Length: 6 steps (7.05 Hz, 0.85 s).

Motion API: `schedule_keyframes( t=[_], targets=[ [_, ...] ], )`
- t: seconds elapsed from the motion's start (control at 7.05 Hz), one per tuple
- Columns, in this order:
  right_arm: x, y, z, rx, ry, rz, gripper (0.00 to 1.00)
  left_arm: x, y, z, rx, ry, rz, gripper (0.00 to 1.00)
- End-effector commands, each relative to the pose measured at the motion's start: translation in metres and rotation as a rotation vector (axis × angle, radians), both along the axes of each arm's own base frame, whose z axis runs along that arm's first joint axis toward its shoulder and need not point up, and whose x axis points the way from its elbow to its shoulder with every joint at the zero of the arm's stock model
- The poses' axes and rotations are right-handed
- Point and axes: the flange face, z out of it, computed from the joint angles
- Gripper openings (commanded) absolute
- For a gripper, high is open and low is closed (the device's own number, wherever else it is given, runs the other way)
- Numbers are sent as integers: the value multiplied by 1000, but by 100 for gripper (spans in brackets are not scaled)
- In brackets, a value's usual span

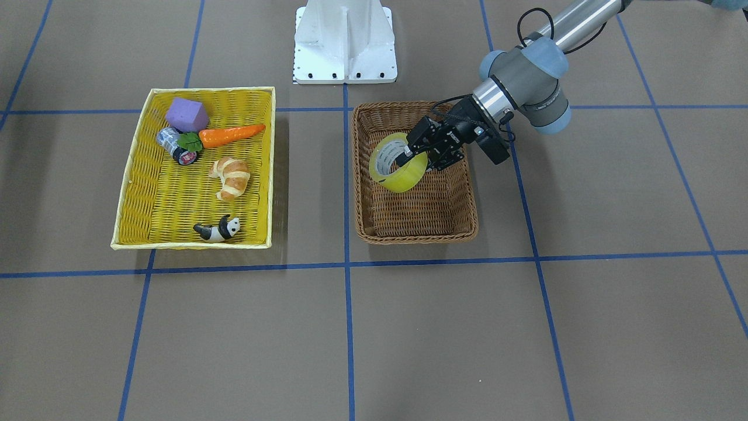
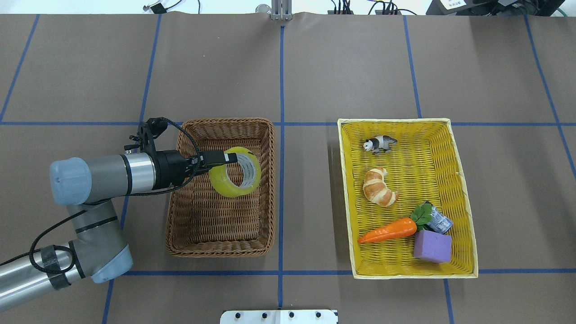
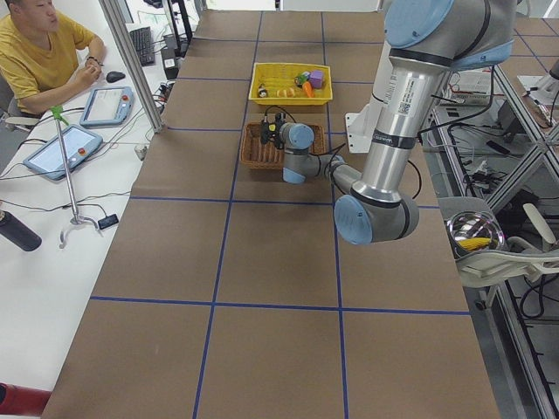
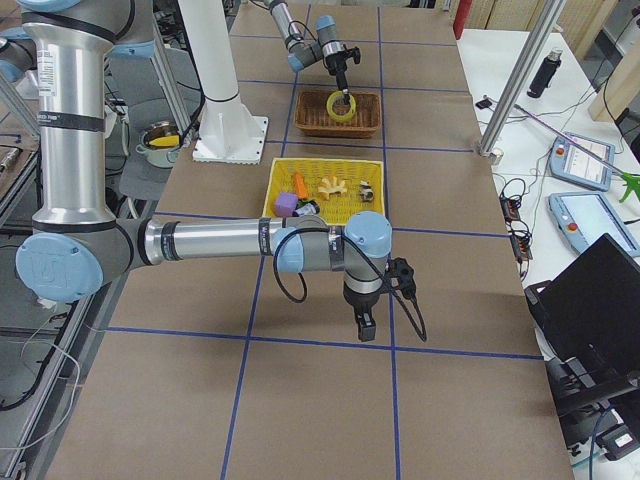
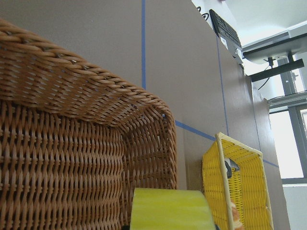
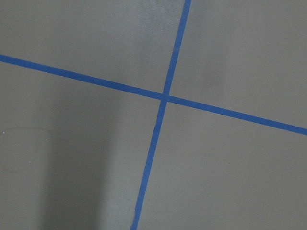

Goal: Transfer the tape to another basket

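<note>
The yellow tape roll [image 1: 404,176] hangs tilted over the far half of the dark brown wicker basket [image 1: 416,237], lifted off its floor. My left gripper [image 1: 411,154] is shut on the tape, one finger through the ring's core and one outside its wall. The overhead view shows the tape [image 2: 228,185], the left gripper [image 2: 230,158] and the brown basket [image 2: 216,252]. The left wrist view shows the tape's edge [image 5: 172,211] and the basket wall [image 5: 72,91]. My right gripper [image 4: 365,328] shows only in the exterior right view, pointing down over bare table; I cannot tell whether it is open.
The yellow woven basket [image 2: 405,273] lies to the right of the brown one and holds a panda toy [image 2: 380,144], a croissant [image 2: 380,186], a carrot [image 2: 388,230], a sushi-roll toy [image 2: 438,220] and a purple block [image 2: 432,246]. The robot base [image 1: 345,41] stands behind.
</note>
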Motion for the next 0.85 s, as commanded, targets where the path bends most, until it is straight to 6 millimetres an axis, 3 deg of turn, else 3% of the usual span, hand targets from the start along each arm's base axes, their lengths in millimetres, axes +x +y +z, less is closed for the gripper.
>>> schedule_keyframes(
  t=[0.0, 0.28, 0.57, 0.71],
  targets=[
    [0, 0, 1, -2, 3, 1, 100, 9, 0, 14, 60, -56, -3, 44],
    [0, 1, 2, -4, 3, 0, 100, 6, -4, 13, 65, -55, -45, 99],
    [0, 1, 2, -7, 3, 4, 100, -15, -13, -1, 108, -40, -86, 99],
    [0, 1, 7, -13, 3, 3, 100, -30, -23, 4, 175, -81, -123, 99]
  ],
)
